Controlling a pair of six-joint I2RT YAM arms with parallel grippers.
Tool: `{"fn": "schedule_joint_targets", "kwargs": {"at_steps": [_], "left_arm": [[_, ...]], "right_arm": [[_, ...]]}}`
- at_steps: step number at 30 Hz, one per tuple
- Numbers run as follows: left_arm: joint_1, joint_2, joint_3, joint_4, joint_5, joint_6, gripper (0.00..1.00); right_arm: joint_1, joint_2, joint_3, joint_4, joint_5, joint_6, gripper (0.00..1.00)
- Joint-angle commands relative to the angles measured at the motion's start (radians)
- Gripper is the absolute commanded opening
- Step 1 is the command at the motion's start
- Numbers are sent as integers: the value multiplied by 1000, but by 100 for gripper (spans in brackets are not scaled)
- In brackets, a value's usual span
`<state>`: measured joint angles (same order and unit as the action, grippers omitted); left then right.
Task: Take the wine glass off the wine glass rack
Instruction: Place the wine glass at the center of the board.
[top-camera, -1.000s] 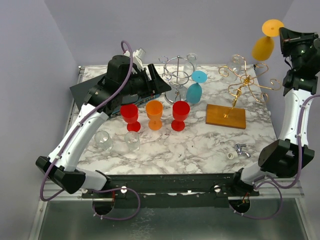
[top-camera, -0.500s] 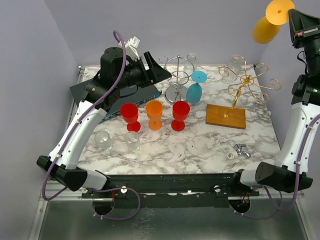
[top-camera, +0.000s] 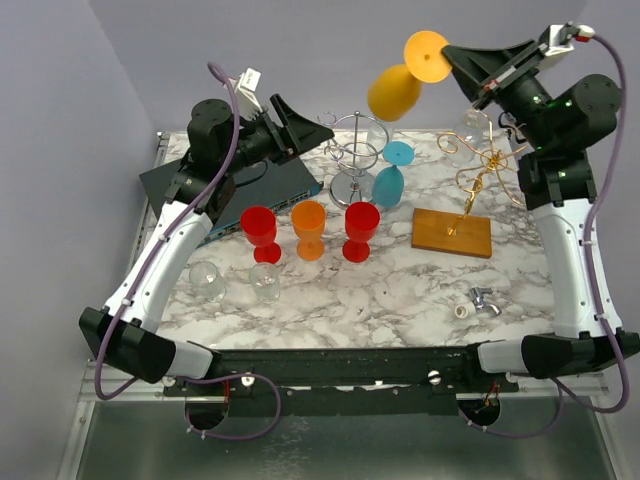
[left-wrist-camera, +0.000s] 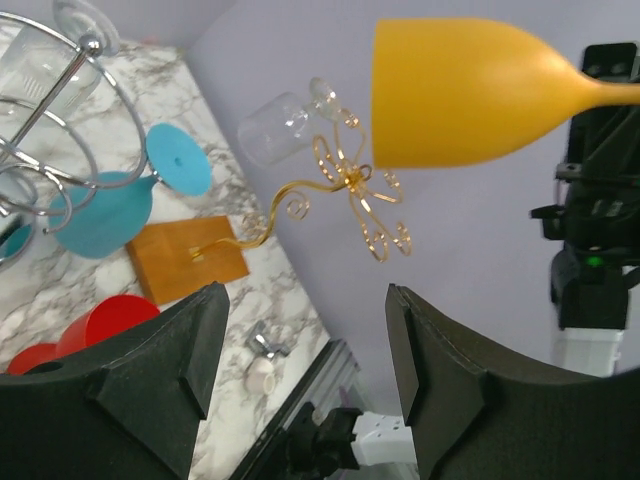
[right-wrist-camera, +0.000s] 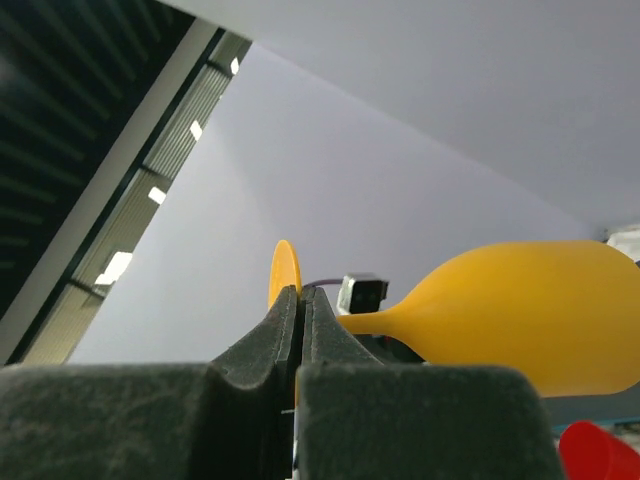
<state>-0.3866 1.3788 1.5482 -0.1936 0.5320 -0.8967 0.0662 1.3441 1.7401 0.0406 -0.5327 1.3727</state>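
Where the right gripper (top-camera: 455, 62) is raised high above the marble tabletop (top-camera: 400, 290), we see its jaws pressed almost together. Only a thin slit shows between them, and they are clamped on the slim stem of the yellow plastic wine glass (top-camera: 393, 92), right beside its round foot. From those jaws the glass sticks out sideways, its bowl pointing toward the left arm's side and touching nothing else. Beneath the right jaws stands the gold wire wine glass rack (top-camera: 492, 160) on its wooden block base (top-camera: 452, 232). The yellow glass is well apart from the rack, and a clear glass (top-camera: 460, 142) hangs on one of its curls. We find the left gripper (top-camera: 300, 128) lifted too, its jaws spread wide, holding and touching nothing. In the left wrist view, the yellow bowl shows high up on the right and the gold rack lower down. Off to one side of those jaws, an upside-down blue wine glass (left-wrist-camera: 100, 210) sits just beside a chrome wire stand (top-camera: 348, 192).
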Motion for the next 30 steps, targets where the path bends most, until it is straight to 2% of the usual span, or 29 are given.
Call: {"fn": "schedule_joint_targets", "kwargs": {"at_steps": [1,4,9,22,30], "left_arm": [[97,-52,-147,346,142,-175,71],[155,-64,-232,543,195,-291,71],[191,-67,-296,721,223,-381,73],[199,-40,-316,979,231,-565,73],[199,-59,-315,1080,214,-656,64]], "right_arm": [[109,32,-20,111,38,61,1],[184,58,-43,162,59,108,1],[264,84,-78,232,103,162,1],[350,135,-159,405,109,335,0],[351,132,-197,438,109,367,1]]}}
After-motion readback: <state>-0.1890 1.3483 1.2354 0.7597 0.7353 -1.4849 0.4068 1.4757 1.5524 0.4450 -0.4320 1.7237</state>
